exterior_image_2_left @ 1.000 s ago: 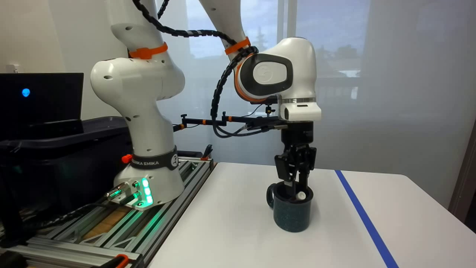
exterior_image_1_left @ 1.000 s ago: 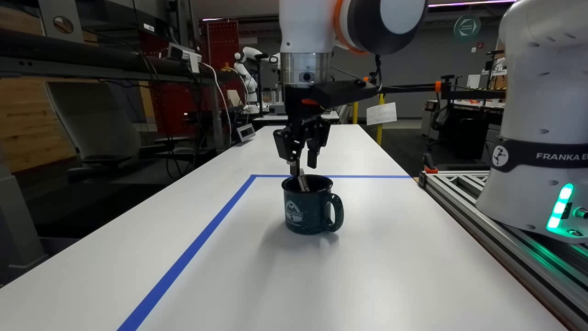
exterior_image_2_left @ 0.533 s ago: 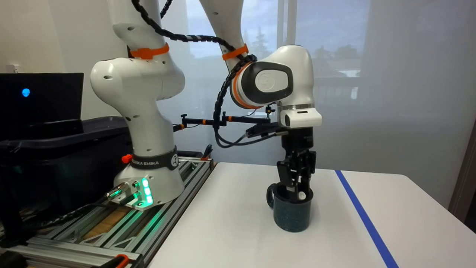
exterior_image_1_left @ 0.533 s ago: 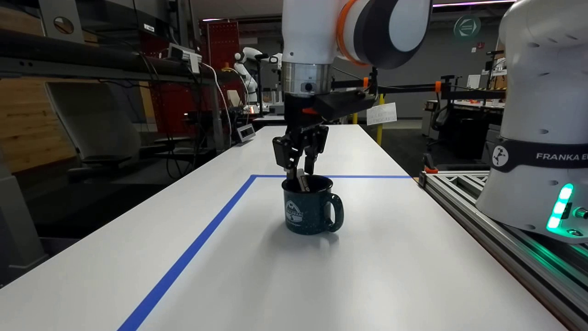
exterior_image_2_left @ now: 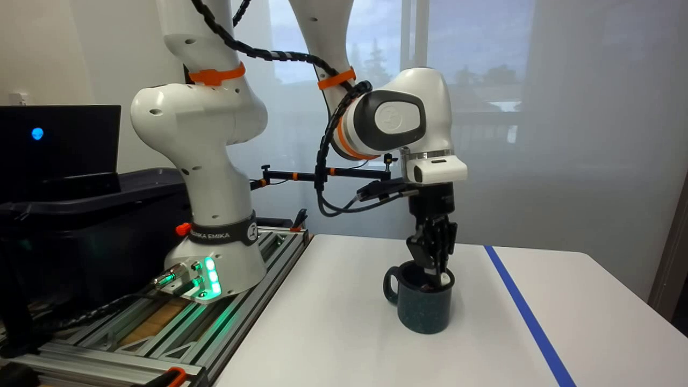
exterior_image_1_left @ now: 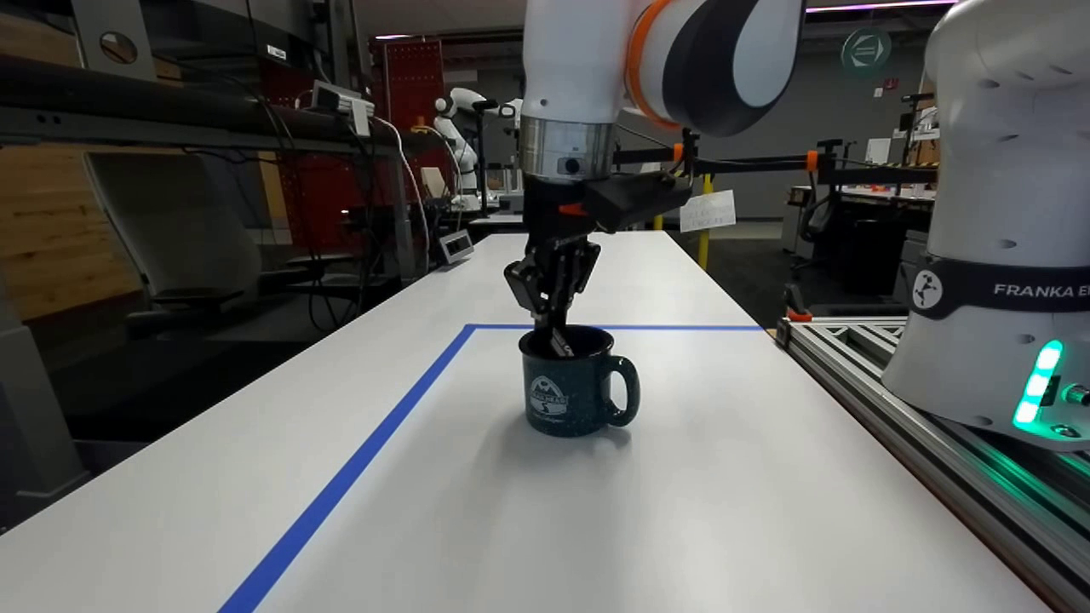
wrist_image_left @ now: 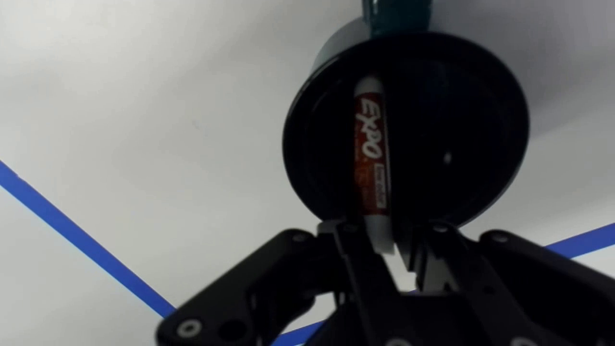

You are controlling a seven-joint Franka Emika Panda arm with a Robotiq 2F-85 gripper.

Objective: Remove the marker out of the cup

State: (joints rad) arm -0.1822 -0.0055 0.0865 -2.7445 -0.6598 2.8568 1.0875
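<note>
Altogether there is one cup on the white surface and one marker, and the marker is inside the cup. It leans: one pale end lies down in the cup, the other comes up at the rim, and the red barrel with white lettering shows between them in the wrist view. The cup has one handle and, in an exterior view, one pale badge. Two runs of blue tape meet at a corner; the cup stands inside that corner, well in from the surface's edges, between the long run and the edge where the working arm is mounted. The jaws point down at the cup's mouth, narrow, closed on the marker's upper end from both sides.

Half a second ago the jaws stood apart; since then they have drawn together. The cup has shifted slightly and turned a little, so the badge shows more squarely. The marker leans further, its upper end nearer the rim away from the handle. The tape has stayed put.

Past the surface's far edge, one further arm shows; beyond the working arm's edge, one laptop sits above one dark bin.
</note>
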